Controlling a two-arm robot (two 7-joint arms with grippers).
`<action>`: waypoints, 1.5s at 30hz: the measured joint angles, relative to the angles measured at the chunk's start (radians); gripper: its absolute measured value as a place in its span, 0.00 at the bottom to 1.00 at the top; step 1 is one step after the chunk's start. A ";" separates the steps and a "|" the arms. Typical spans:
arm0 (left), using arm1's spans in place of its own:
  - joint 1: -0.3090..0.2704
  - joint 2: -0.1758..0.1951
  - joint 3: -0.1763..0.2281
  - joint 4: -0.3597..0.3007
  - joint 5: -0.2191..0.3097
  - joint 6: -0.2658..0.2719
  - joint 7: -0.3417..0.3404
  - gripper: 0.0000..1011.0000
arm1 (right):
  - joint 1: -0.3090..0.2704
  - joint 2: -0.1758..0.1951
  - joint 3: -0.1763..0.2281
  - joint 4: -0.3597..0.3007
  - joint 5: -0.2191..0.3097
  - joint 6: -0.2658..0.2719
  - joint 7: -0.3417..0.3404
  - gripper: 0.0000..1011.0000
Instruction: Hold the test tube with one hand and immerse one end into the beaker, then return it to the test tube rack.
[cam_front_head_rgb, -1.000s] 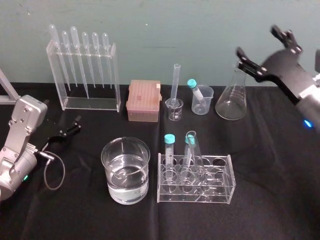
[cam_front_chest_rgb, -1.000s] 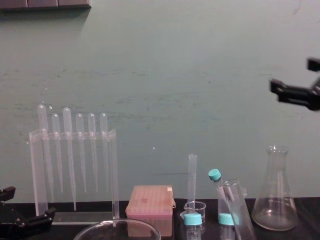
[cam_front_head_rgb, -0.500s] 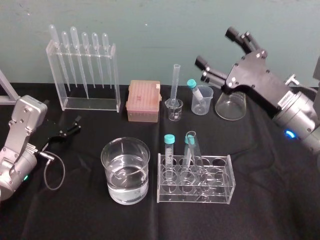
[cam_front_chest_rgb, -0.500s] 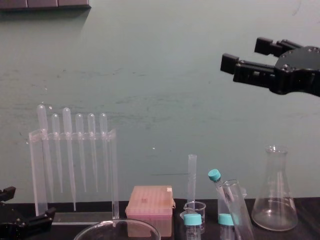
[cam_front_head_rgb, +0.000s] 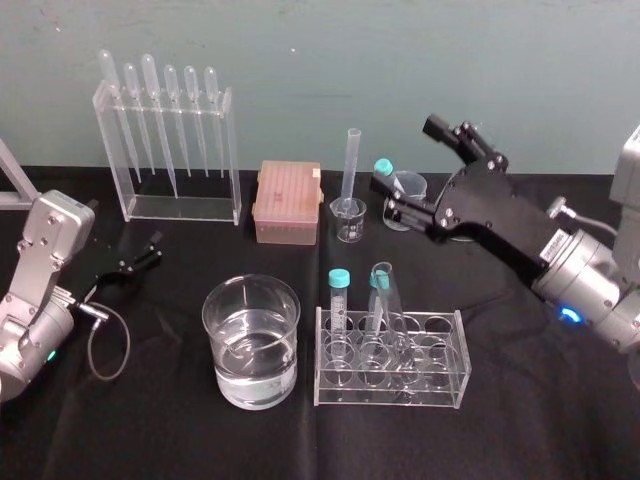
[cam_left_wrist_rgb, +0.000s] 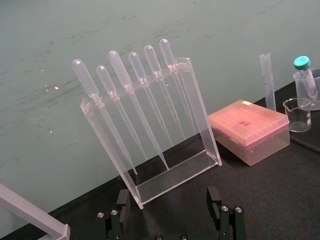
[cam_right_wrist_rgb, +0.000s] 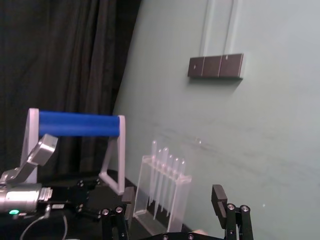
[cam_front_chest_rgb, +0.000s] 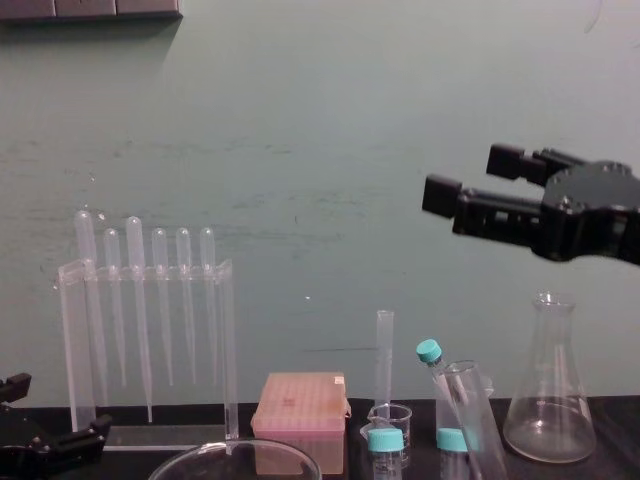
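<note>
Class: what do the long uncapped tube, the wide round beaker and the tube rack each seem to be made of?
Long uncapped test tube: probably glass, glossy and see-through.
Wide round beaker: probably clear glass; the water shows through its wall.
Test tube rack: likely clear acrylic, flat sheets with pale edges.

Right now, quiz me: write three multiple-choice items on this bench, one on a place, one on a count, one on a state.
1. Where is the test tube?
A) leaning in the rack
B) lying flat
C) held in the air

2. How many pipettes hang in the stand?
A) four
B) six
C) eight

3. The right end effector is:
A) shut tight
B) gripping glass
C) open and empty

Answers:
1 A, its base sits in a rack hole.
2 B, six bulbs stand in a row.
3 C, it is spread wide in the air, nothing held.
The left end effector is parked at the left.
</note>
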 joint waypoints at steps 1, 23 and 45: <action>0.000 0.000 0.000 0.000 0.000 0.000 0.000 0.99 | -0.008 -0.001 0.000 -0.002 -0.002 0.006 0.002 0.99; 0.000 0.000 0.000 0.000 0.000 0.000 0.000 0.99 | -0.095 -0.028 -0.005 -0.030 -0.066 0.071 0.019 0.99; 0.000 0.000 0.000 0.000 0.000 0.000 0.000 0.99 | -0.113 -0.054 -0.008 0.036 -0.104 0.156 0.047 0.99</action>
